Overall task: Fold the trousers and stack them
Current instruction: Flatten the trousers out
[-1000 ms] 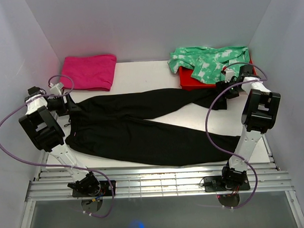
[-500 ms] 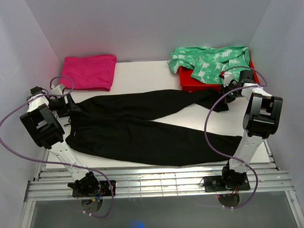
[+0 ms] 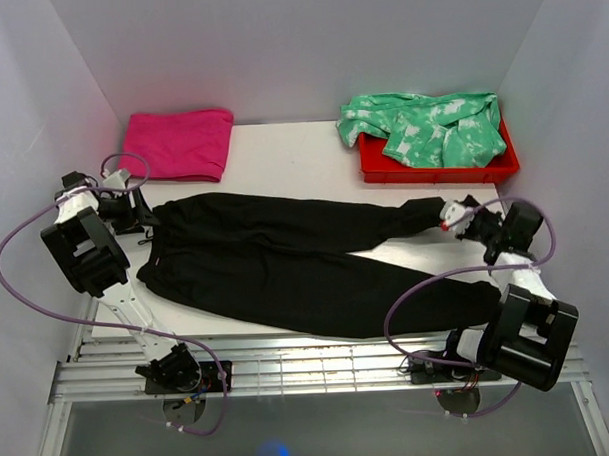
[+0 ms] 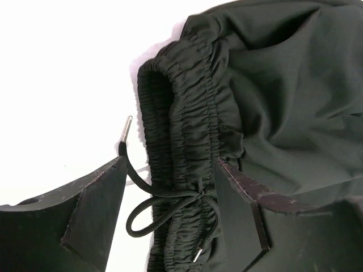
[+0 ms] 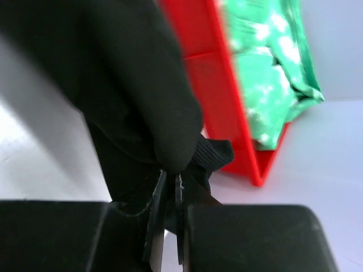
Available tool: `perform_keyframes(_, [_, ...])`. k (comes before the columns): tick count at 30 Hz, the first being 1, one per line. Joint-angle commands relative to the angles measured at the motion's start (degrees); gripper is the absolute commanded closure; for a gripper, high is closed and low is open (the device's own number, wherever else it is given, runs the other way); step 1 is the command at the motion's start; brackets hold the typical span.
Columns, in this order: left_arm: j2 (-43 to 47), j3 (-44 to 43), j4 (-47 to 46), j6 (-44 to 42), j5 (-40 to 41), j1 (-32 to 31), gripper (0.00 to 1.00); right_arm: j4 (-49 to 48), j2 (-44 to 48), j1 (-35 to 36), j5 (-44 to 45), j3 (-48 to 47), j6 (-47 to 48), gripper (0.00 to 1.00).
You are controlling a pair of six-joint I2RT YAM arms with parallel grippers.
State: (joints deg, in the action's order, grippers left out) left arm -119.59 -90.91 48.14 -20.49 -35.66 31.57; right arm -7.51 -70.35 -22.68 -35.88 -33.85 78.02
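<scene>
- The black trousers [image 3: 286,264] lie spread across the white table [image 3: 302,148], with the waistband [image 4: 187,113] at the left and both legs running to the right.
- The left gripper [image 4: 170,184] sits at the waistband with its jaws apart. One finger is on either side of the elastic and the knotted drawstring [image 4: 170,198], gripping nothing.
- The right gripper [image 5: 170,181] has its jaws pinched together on the cuff [image 5: 212,153] of the far leg, at the right, just on the near side of the red tray [image 3: 423,172].
- A green-and-white garment [image 3: 421,124] fills the tray.
- A folded pink cloth [image 3: 178,142] lies at the far left.

We see room on the counter [image 3: 282,154] between the pink cloth [image 3: 179,144] and the red tray [image 3: 423,171]; the trousers [image 3: 286,264] fill the middle.
</scene>
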Motion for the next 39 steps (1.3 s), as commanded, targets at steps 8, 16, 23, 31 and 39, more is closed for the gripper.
perform_keyframes(8, [3.8, 0.6, 0.5, -1.7, 0.9, 0.0, 0.27, -38.6, -12.4, -10.8, -6.9, 7.3, 29.6, 0.36])
perform_keyframes(16, [4.3, -4.0, 3.6, -5.4, -2.1, -2.5, 0.2, 14.0, -6.6, -13.0, -9.2, -17.2, 25.0, 0.29])
perform_keyframes(23, [4.2, -2.5, 6.6, -8.2, -3.6, -4.6, 0.2, 54.2, -14.6, -7.2, -8.0, -33.3, 34.2, 0.25])
perform_keyframes(31, [7.4, 2.1, 5.9, -8.2, -6.3, -4.7, 0.21, 69.1, -35.5, 5.5, 1.7, -53.7, 20.4, 0.34])
perform_keyframes(39, [7.8, 4.0, 6.1, -9.2, -6.8, -4.6, 0.21, 66.7, -44.5, 7.6, 7.9, -61.7, 19.1, 0.36])
